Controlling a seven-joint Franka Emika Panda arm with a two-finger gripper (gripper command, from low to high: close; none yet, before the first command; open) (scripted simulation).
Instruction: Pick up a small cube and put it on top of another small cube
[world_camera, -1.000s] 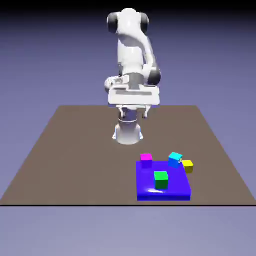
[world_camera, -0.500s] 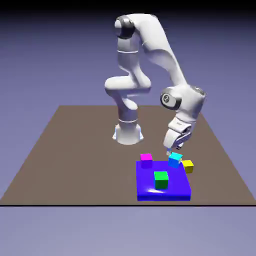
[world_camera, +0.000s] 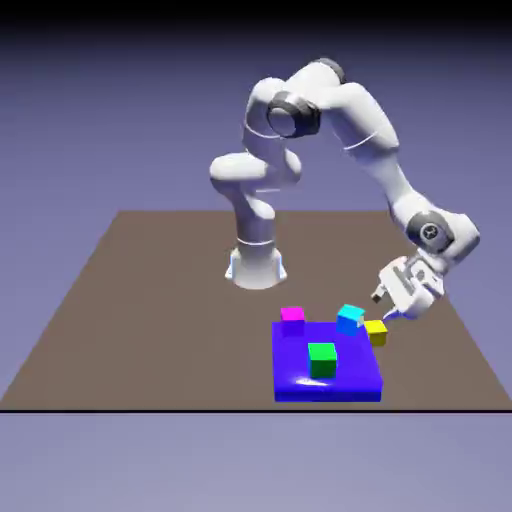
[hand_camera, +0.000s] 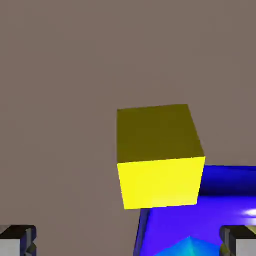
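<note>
Four small cubes, one each: magenta cube (world_camera: 292, 318) and green cube (world_camera: 322, 359) flat on blue slab (world_camera: 300, 385), cyan cube (world_camera: 350, 319) at its corner, yellow cube (world_camera: 376, 331) (hand_camera: 159, 156) on table (world_camera: 150, 300), slightly skewed, gripper (world_camera: 392, 312) beside it, jaws wide, empty.

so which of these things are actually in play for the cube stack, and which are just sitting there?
In play:
- yellow cube, centred in the hand view and nearest the open fingers
- cyan cube, right beside it, a likely base

Just sitting there, by the look of it:
- magenta cube
- green cube
- blue slab
- table
</note>
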